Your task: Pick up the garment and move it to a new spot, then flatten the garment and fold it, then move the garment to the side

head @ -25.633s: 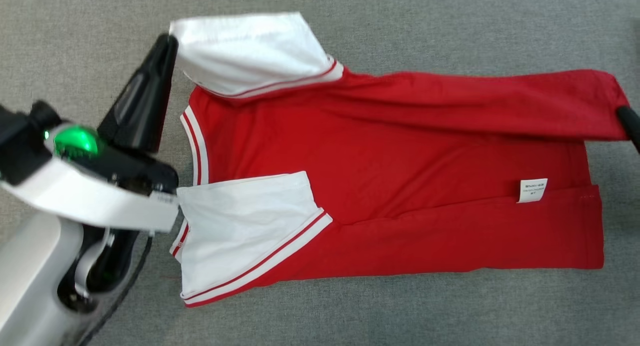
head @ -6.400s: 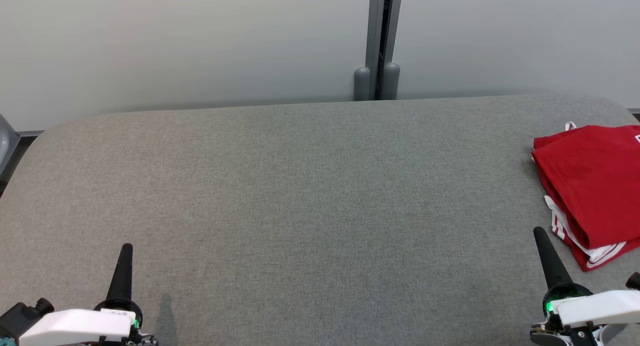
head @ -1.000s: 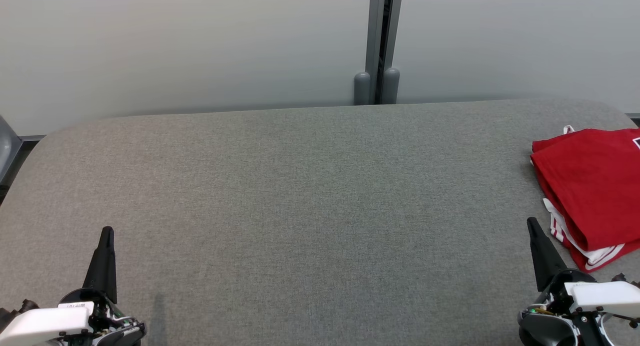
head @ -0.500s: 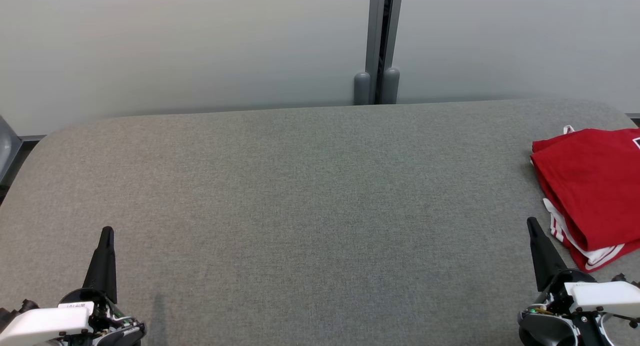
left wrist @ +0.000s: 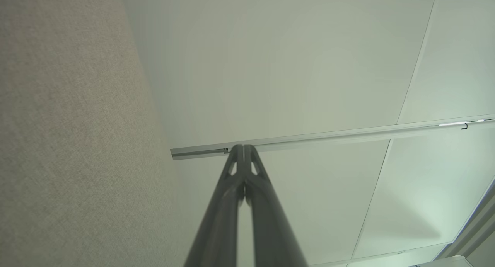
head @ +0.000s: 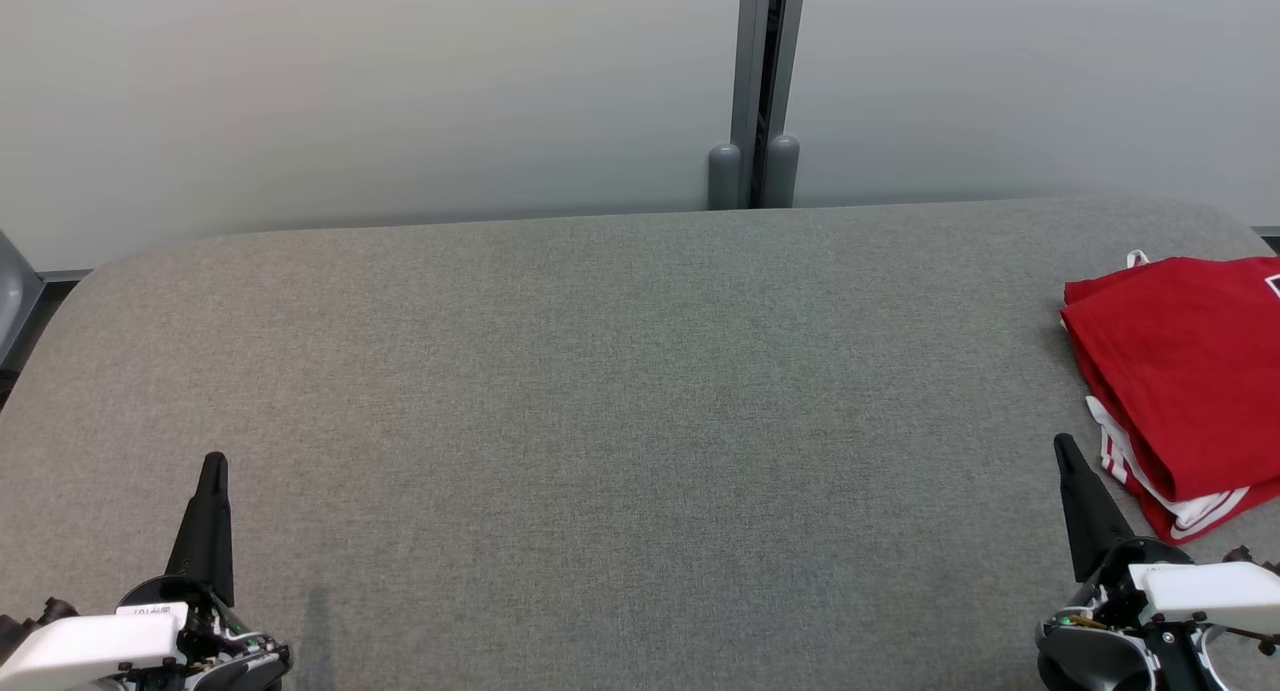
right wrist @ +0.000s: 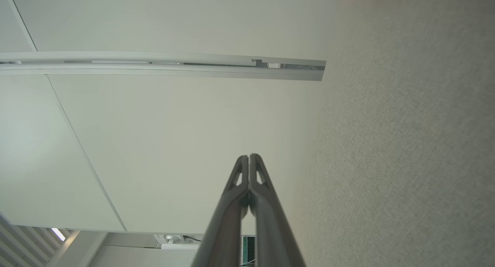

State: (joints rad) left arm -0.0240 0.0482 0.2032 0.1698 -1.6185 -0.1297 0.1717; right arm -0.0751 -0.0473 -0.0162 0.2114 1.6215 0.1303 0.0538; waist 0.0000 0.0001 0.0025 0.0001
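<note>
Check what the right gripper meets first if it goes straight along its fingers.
Probably the pale wall panel behind the table; depth is unclear. The right gripper, shut, points past the folded garment, which lies to its right.

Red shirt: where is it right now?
In the head view, the folded red shirt lies at the right edge of the table, just beyond the right gripper.

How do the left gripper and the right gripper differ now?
The left gripper sits at the lower left, far from the folded red garment; the right gripper sits at the lower right, near it. The left one points almost straight up the view; the right one leans leftward. Both are shut and empty.
</note>
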